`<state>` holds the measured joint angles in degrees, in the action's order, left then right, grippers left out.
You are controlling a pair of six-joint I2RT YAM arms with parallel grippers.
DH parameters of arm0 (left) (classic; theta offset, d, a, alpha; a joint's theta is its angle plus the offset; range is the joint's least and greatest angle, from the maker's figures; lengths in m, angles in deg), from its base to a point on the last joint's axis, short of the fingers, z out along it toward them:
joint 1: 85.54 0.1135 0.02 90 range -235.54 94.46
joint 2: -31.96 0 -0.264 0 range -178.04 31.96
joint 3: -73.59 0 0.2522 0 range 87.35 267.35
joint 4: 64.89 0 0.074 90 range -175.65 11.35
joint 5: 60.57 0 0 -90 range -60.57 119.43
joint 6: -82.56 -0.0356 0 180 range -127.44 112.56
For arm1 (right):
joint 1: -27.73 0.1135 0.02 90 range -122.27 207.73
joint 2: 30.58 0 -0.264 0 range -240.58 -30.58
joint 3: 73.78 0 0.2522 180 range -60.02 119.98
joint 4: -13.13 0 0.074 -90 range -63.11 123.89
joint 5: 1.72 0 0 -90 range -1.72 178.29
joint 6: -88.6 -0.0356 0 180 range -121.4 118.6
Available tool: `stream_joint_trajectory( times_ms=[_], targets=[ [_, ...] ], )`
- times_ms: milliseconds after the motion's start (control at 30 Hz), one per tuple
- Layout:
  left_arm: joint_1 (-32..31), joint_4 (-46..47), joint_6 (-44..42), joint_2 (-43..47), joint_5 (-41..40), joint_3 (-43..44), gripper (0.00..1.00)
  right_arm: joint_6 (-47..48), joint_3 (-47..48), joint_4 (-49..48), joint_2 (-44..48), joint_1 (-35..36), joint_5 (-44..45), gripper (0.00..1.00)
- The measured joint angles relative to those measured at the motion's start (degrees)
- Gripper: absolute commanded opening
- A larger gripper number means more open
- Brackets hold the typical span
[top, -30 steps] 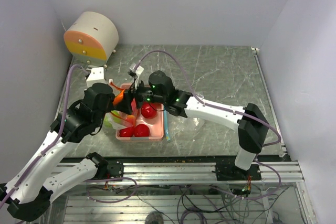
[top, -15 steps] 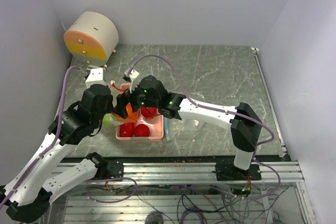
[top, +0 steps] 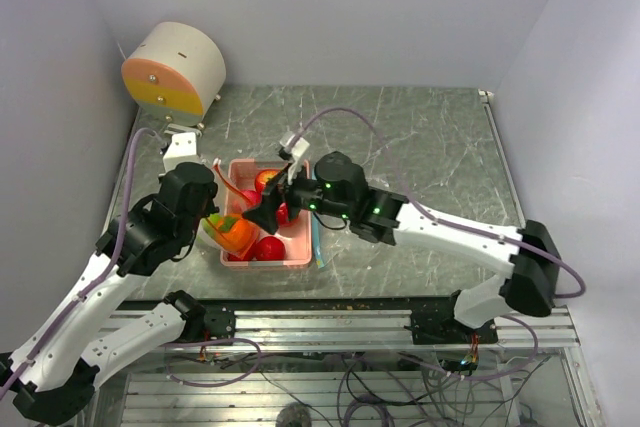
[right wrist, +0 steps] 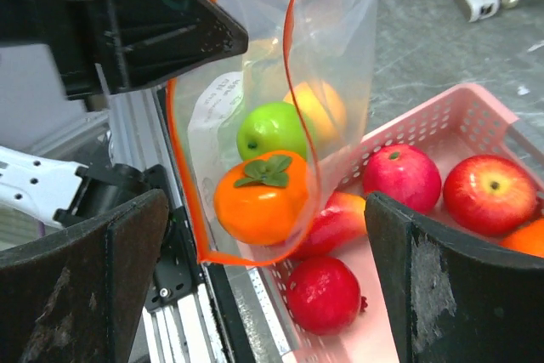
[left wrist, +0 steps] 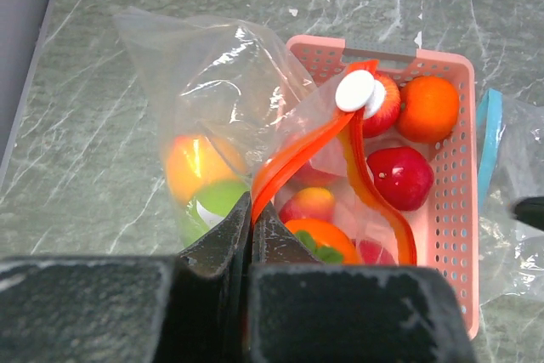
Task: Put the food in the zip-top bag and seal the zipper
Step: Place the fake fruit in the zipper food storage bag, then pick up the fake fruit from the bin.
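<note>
My left gripper (left wrist: pixel 252 210) is shut on the orange zipper (left wrist: pixel 297 155) of the clear zip-top bag (left wrist: pixel 212 99), holding its mouth up beside the pink basket (left wrist: pixel 459 176). A white slider (left wrist: pixel 354 91) sits on the strip's far end. Inside the bag lie a green apple (right wrist: pixel 272 129), a yellow-orange fruit (right wrist: pixel 319 108) and an orange fruit with a green leaf cap (right wrist: pixel 259 197). My right gripper (right wrist: pixel 272 269) is open wide in front of the bag's mouth and holds nothing. Red apples (right wrist: pixel 399 178) and an orange (left wrist: pixel 427 108) remain in the basket.
A second clear bag with a teal-blue strip (top: pixel 316 237) lies flat right of the basket (top: pixel 300 259). A round cream and orange drum (top: pixel 175 69) stands at the back left, with a small white device (top: pixel 180 144) near it. The table's metal rail runs just below the bag.
My right gripper reached over the bag's mouth, opened fully and drew back to the right. The leaf-capped orange fruit now lies in the bag. The left gripper kept its hold.
</note>
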<state>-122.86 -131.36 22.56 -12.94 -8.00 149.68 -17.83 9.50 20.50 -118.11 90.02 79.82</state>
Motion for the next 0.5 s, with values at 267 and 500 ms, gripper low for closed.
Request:
stream_joint_trajectory(
  times_ms=[267, 500],
  targets=[
    [0.0, -1.2, 0.0, 0.76, -1.77, 0.02, 0.07, -0.11, 0.37, 4.11, 3.67, -0.68, 11.85, 0.96],
    [0.0, -5.42, 0.0, 3.21, -5.11, 4.04, 0.07, -2.64, 5.88, 10.69, -6.73, -3.43, 22.43, 0.9]
  ],
)
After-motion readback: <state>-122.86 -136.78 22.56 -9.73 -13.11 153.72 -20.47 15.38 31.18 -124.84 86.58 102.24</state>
